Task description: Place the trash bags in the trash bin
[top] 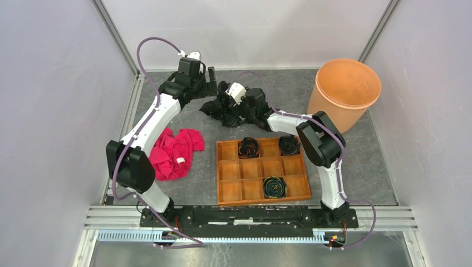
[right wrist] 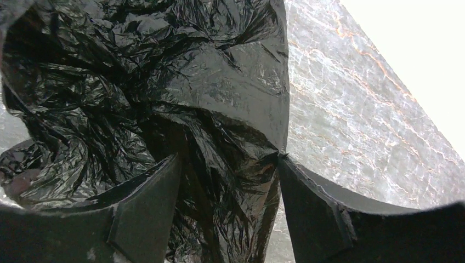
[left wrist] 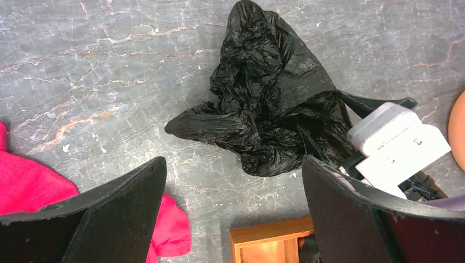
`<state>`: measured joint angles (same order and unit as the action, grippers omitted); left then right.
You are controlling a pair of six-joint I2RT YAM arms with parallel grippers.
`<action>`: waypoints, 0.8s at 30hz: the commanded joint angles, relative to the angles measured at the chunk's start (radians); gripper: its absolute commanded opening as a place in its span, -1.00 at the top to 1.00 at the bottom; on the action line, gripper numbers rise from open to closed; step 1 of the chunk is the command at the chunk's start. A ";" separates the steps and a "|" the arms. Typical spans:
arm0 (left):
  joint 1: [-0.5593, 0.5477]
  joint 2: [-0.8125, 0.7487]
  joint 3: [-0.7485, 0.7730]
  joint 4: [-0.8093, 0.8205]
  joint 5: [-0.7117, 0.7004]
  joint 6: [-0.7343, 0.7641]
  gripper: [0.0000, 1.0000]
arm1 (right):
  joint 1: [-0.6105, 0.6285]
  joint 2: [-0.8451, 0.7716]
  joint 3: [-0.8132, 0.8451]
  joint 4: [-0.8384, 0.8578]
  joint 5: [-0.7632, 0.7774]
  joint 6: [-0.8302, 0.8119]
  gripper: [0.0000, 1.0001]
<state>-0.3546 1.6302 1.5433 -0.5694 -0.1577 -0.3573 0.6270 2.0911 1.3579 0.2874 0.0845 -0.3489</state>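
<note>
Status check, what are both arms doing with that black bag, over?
Left gripper open, hovering over trash bag. Right gripper jaws apart, bag film between them. Bag on table, not in trash bin. Wooden tray, red cloth off to side.

Lab robot cell: aluminium frame [top: 115, 36], plain white panels [top: 245, 30], marbled tabletop [top: 367, 150].

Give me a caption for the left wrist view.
Open left gripper hovers above the crumpled black trash bag on grey table.
</note>
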 commanded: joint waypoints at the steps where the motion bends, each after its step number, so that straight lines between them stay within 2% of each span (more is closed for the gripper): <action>1: 0.014 0.027 0.032 0.008 0.032 0.002 -0.97 | 0.017 0.039 0.089 -0.009 0.070 -0.009 -0.40; 3: 0.022 0.029 0.033 0.009 0.070 -0.011 -0.96 | 0.017 0.058 0.112 -0.012 0.104 -0.004 -0.32; 4: 0.024 0.030 0.033 0.011 0.075 -0.014 -0.97 | 0.017 0.065 0.122 -0.015 0.120 0.001 -0.19; 7: 0.034 0.031 0.028 0.014 0.084 -0.024 -0.96 | 0.014 0.058 0.133 -0.006 0.145 0.032 0.55; 8: 0.037 0.033 0.029 0.014 0.090 -0.027 -0.96 | 0.013 0.040 0.130 -0.009 0.141 0.044 0.72; 10: 0.041 0.039 0.028 0.016 0.099 -0.028 -0.97 | 0.006 -0.028 0.100 0.003 0.109 0.090 0.86; 14: 0.042 0.041 0.009 0.043 0.111 -0.022 -0.98 | -0.096 -0.183 -0.028 0.105 -0.216 0.344 0.93; 18: 0.043 0.046 -0.001 0.057 0.151 -0.022 -0.96 | -0.251 -0.199 -0.133 0.297 -0.537 0.728 0.98; 21: 0.043 0.045 -0.006 0.072 0.219 -0.026 -0.96 | -0.315 -0.148 -0.178 0.435 -0.621 0.856 0.99; 24: 0.043 0.047 -0.019 0.093 0.258 -0.035 -0.95 | -0.338 -0.082 -0.121 0.353 -0.638 0.842 0.99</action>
<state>-0.3149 1.6760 1.5372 -0.5423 0.0128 -0.3588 0.2878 1.9316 1.2224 0.5999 -0.4023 0.3389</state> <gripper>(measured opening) 0.981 0.013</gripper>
